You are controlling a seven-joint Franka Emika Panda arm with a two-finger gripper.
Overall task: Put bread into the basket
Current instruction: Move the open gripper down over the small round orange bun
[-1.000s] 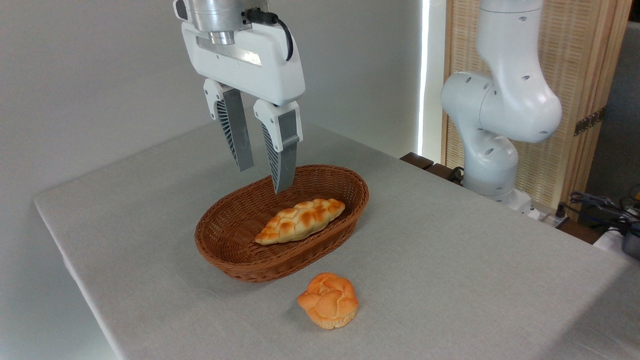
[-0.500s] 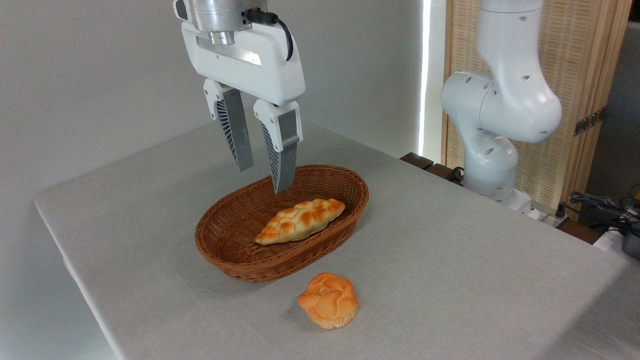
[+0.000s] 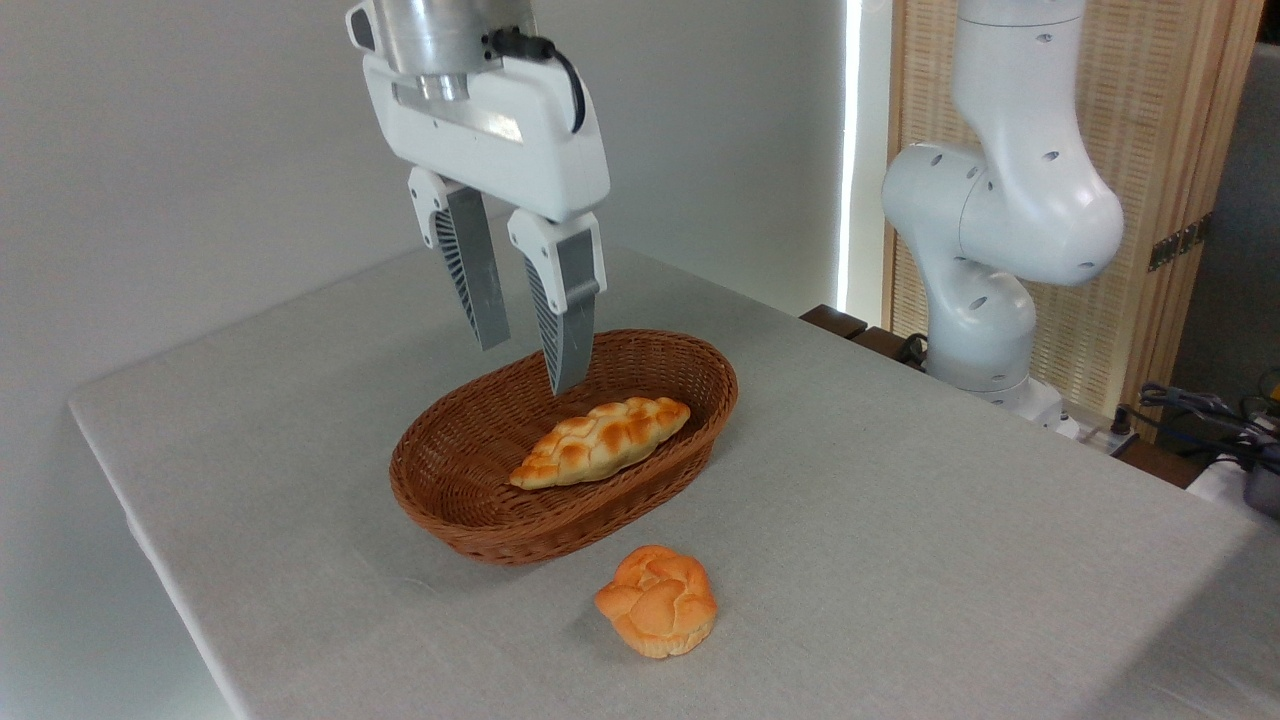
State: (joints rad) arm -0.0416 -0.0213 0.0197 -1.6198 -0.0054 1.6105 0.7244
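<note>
The bread (image 3: pixel 657 613), a small round knotted bun with a golden-orange crust, sits on the grey table in front of the basket. The basket (image 3: pixel 470 515) is an oval brown wicker one at the table's middle. My gripper (image 3: pixel 527 368) hangs open above the basket's back part, nothing between its fingers, well apart from the bun.
A longer pale-golden braided loaf (image 3: pixel 600 441) lies inside the basket. The arm's white base (image 3: pixel 985 300) stands at the table's far right edge. Cables and dark items (image 3: pixel 1215 420) lie at the right. The table's left edge drops off near the wall.
The gripper has sunk slightly over the basket. The bun, the loaf and the basket have not moved.
</note>
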